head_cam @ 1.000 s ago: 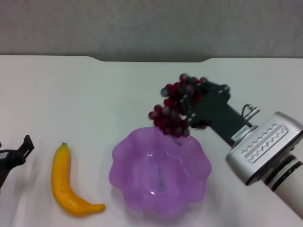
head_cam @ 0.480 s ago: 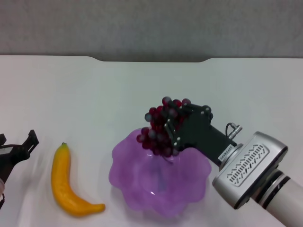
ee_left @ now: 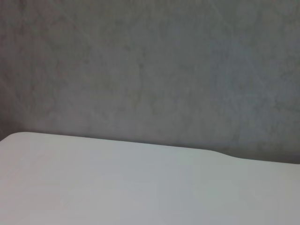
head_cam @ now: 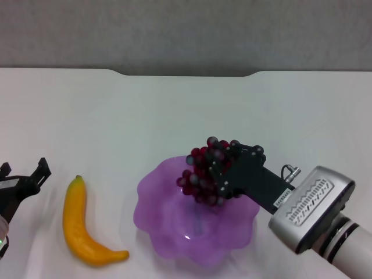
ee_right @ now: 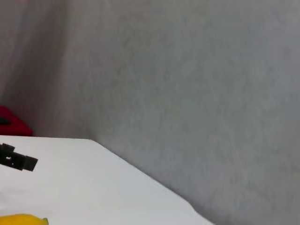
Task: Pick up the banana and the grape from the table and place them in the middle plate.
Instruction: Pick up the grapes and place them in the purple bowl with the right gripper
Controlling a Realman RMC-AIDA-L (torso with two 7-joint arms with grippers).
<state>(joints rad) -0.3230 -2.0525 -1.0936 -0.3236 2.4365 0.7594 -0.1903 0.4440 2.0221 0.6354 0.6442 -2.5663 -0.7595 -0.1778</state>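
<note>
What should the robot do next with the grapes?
Probably lower a little and open: the right gripper holds the grape bunch over the purple plate, not yet resting in it. The banana waits beside the left gripper.

The table before me is plain white, with a shallow notch cut in the middle of its far edge. Two things lie directly on it, both toward the near edge. The banana rests near the near-left corner, its green tip pointing toward the far edge. Just beside it, about midway along the near edge, sits the middle plate.
</note>
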